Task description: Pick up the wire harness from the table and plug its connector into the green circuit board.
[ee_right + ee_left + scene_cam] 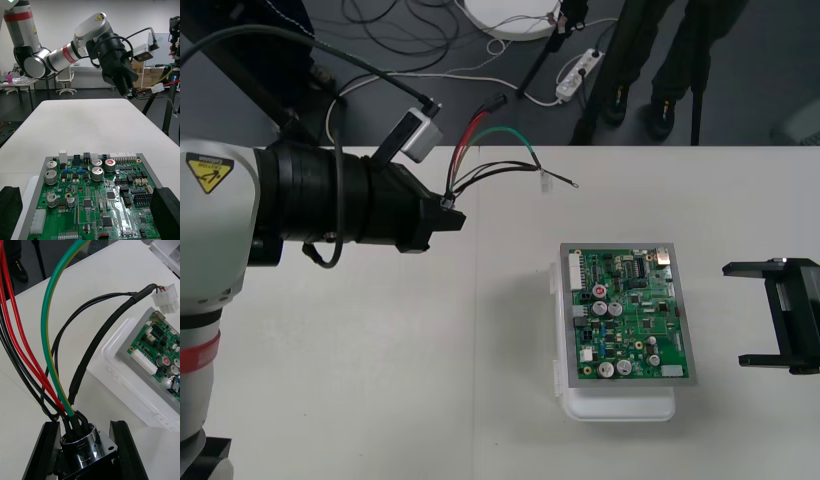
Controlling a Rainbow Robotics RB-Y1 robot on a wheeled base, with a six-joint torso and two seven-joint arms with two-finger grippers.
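My left gripper (448,212) hovers above the table's far left part, shut on the harness's round metal socket (81,450), whose flange sits between the two black fingers (47,450). Red, green and black wires (498,150) fan up and to the right from it. The thick black one ends in a small white plug (548,181) that hangs free, left of and beyond the green circuit board (630,315) on its white base (620,405). My right gripper (736,314) waits open just right of the board, nothing between its fingers (165,210). The right wrist view has the left gripper (122,80) and plug (157,89) beyond the board (97,198).
Past the table's far edge, cables, a power strip (578,72) and stand legs lie on the dark floor. Bare tabletop (380,360) stretches left of and in front of the board.
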